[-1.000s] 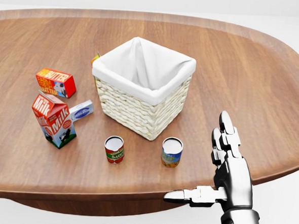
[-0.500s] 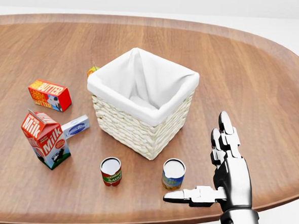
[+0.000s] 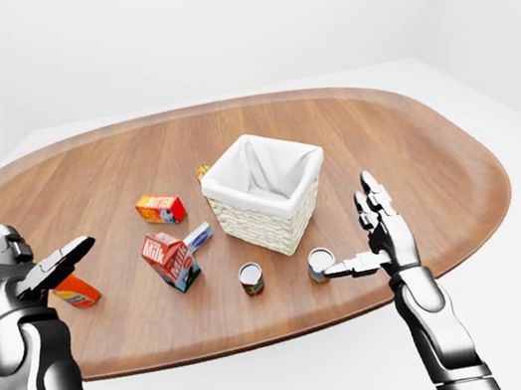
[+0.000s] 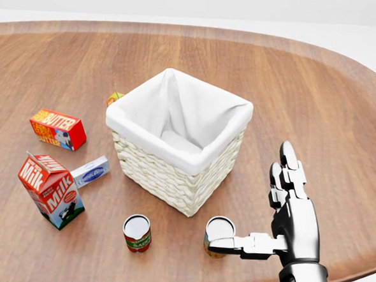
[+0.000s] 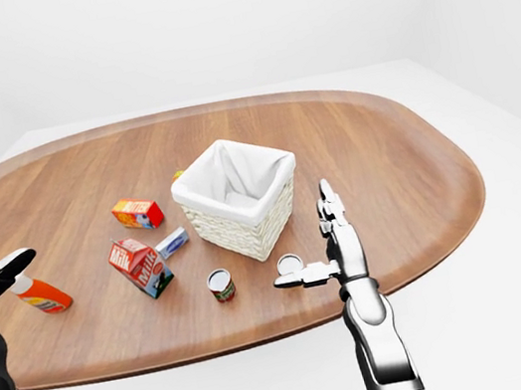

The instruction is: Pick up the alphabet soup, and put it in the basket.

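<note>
Counter (image 4: pixel 344 93): wooden oval, carrying everything.
Basket (image 4: pixel 173 178): white-lined wicker, mid-counter, holds nothing that shows.
Right robot hand (image 4: pixel 258 238): fingers spread, thumb reaching across the near can; grasps nothing.
Left robot hand (image 3: pixel 12 274): raised at the left-eye view's left edge, fingers spread, holding nothing.
Milk (image 4: pixel 49 190): upright, left of the basket.
Butter (image 4: pixel 58 129): above the milk in the head view.
Soup (image 4: pixel 218 236): likely the can touching the thumb, upright just below the basket.
Other can (image 4: pixel 137 233): red label, left of the soup.
Progress: nothing picked up; grasp, lift and drop all remain.
</note>
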